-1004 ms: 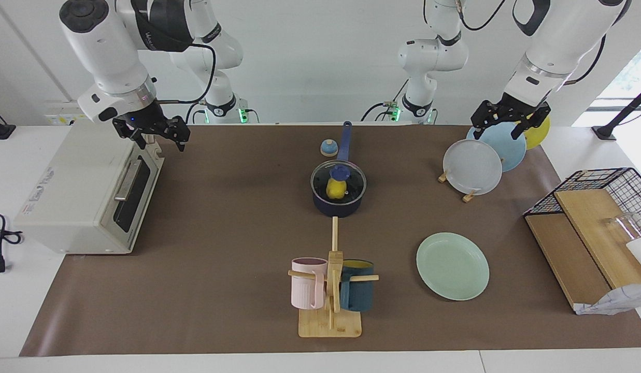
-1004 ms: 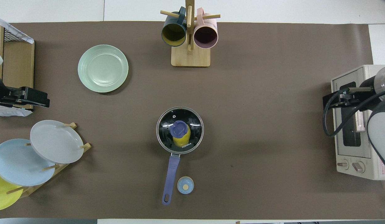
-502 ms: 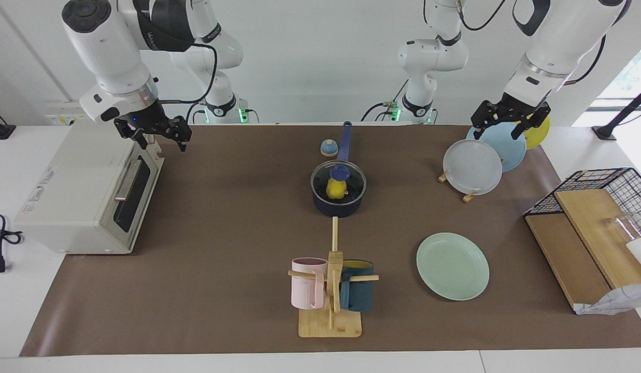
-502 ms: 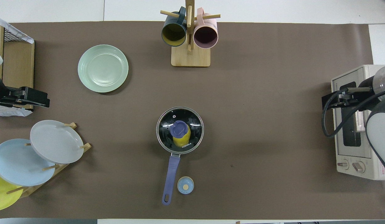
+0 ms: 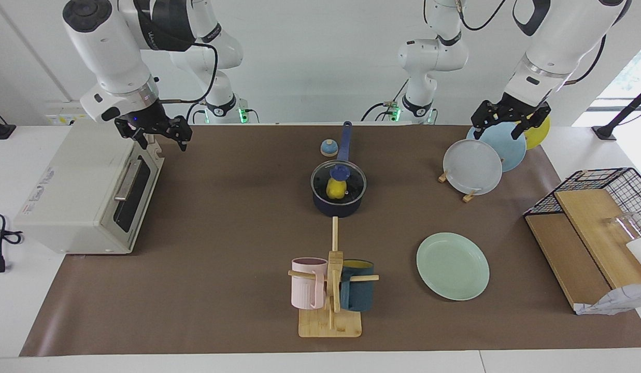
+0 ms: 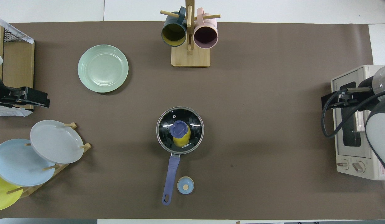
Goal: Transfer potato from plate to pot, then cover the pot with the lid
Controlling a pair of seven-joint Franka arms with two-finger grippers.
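The yellow potato (image 5: 334,190) lies inside the dark navy pot (image 5: 337,206) at the middle of the table. The glass lid (image 5: 352,178) with the blue knob sits on the pot. In the overhead view the potato (image 6: 181,142) shows through the lid (image 6: 193,123). The pot's blue handle (image 6: 171,172) points toward the robots. The mint-green plate (image 5: 452,266) is bare, farther from the robots and toward the left arm's end. My left gripper (image 5: 496,133) is open and empty over the plate rack. My right gripper (image 5: 161,142) is open and empty over the toaster oven.
A small blue-and-tan bell (image 5: 328,148) stands beside the pot's handle. A wooden mug stand (image 5: 330,290) holds a pink and a dark blue mug. A rack holds the grey plate (image 5: 472,167), a light blue one and a yellow one. A toaster oven (image 5: 84,191) and a wire basket (image 5: 600,189) stand at the table's ends.
My right arm has shifted very slightly above the toaster oven. Nothing else has moved.
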